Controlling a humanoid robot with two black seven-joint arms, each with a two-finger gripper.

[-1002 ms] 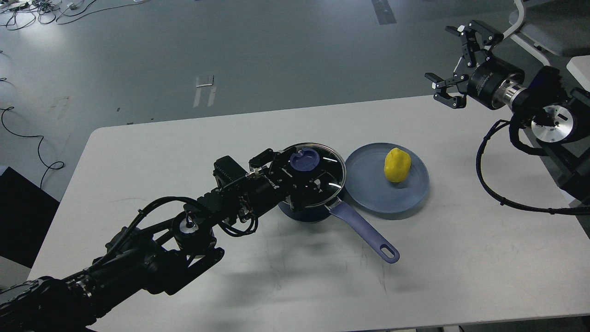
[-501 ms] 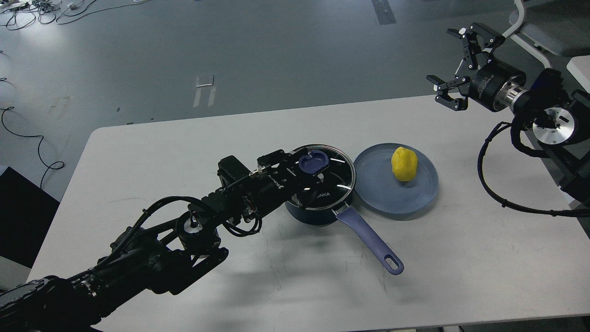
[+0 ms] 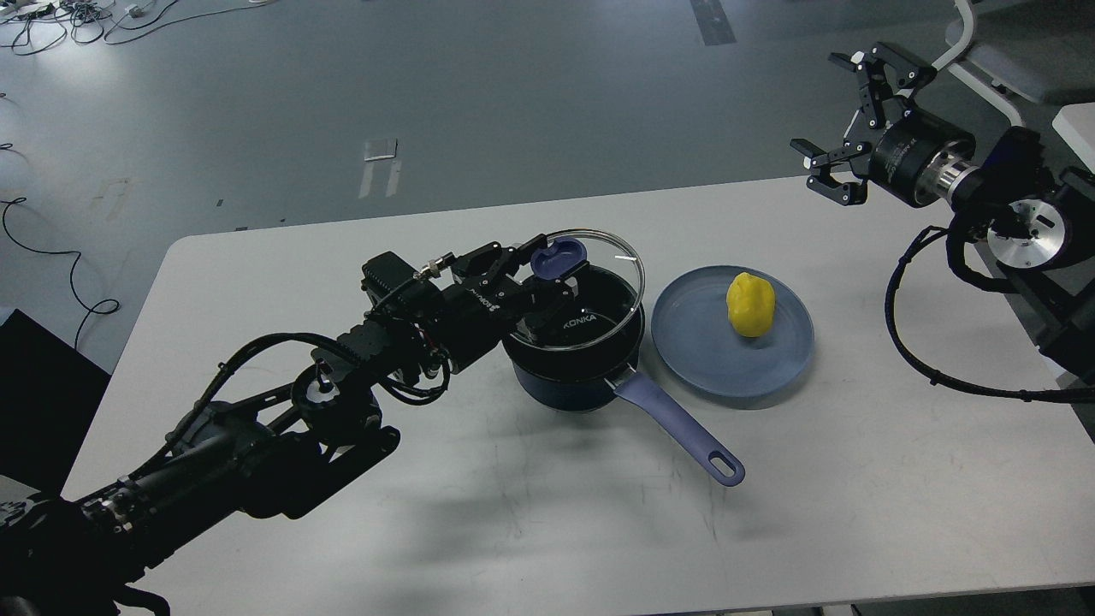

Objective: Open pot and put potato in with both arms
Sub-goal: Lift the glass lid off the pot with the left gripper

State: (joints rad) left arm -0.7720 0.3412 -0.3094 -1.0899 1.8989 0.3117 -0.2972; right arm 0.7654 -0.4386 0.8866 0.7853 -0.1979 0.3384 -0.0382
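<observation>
A dark blue pot (image 3: 575,376) with a long blue handle stands at the table's middle. My left gripper (image 3: 547,274) is shut on the blue knob of the glass lid (image 3: 590,282) and holds the lid tilted above the pot, lifted off its rim. A yellow potato (image 3: 750,304) lies on a blue plate (image 3: 727,359) right of the pot. My right gripper (image 3: 843,120) is open and empty, high above the table's far right corner, well away from the potato.
The white table (image 3: 547,513) carries only the pot and plate. Black cables (image 3: 958,376) hang from my right arm over the table's right edge. Grey floor lies beyond the far edge.
My left gripper has raised the lid off the pot. The pot and plate shifted slightly right earlier. The right arm has barely moved.
</observation>
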